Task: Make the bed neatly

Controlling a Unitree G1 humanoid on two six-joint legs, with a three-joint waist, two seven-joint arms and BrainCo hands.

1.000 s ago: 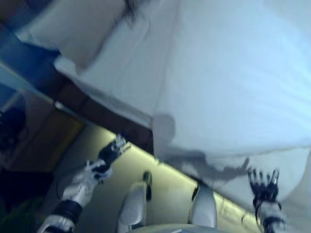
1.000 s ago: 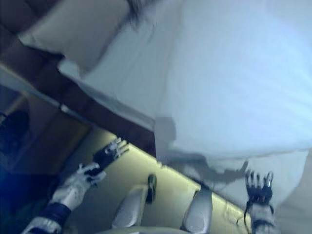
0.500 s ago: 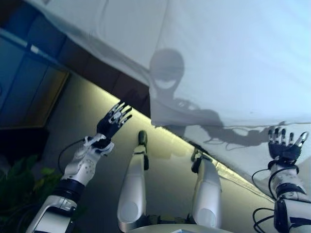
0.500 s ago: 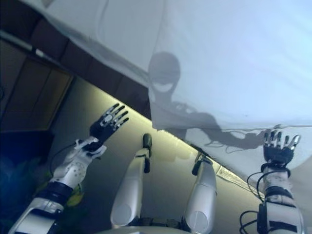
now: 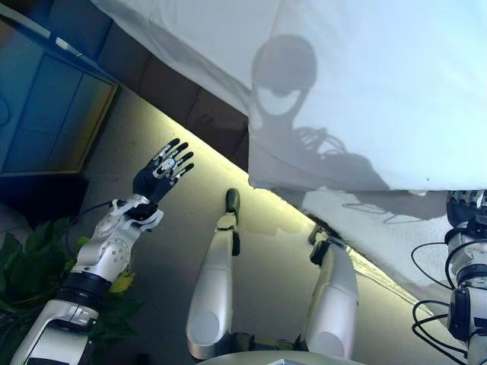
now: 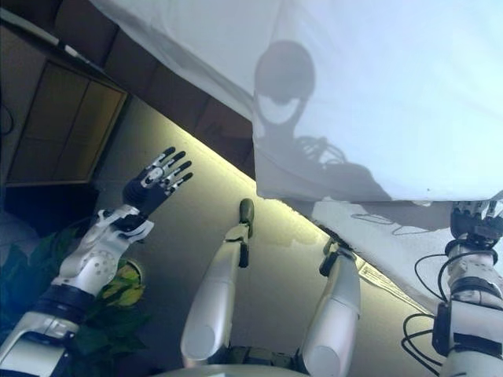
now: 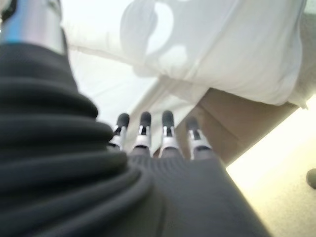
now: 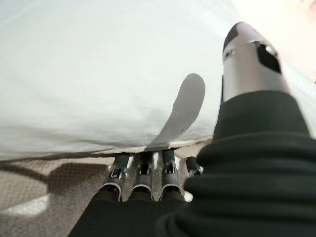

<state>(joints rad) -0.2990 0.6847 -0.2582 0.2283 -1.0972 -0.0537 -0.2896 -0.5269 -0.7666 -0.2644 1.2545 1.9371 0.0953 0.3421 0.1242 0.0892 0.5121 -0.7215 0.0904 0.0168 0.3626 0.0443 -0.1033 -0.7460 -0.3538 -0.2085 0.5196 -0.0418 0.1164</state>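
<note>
Bright glare on the white duvet (image 5: 380, 84), yellow glow along the floor (image 5: 175, 251), soft-focus wrist views.

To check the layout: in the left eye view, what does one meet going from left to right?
Green plant → left hand, open above the floor → hanging edge of the white duvet → right hand under the duvet's edge.

smooth matt white cloth duvet (image 5: 396, 84), seemingly
</note>
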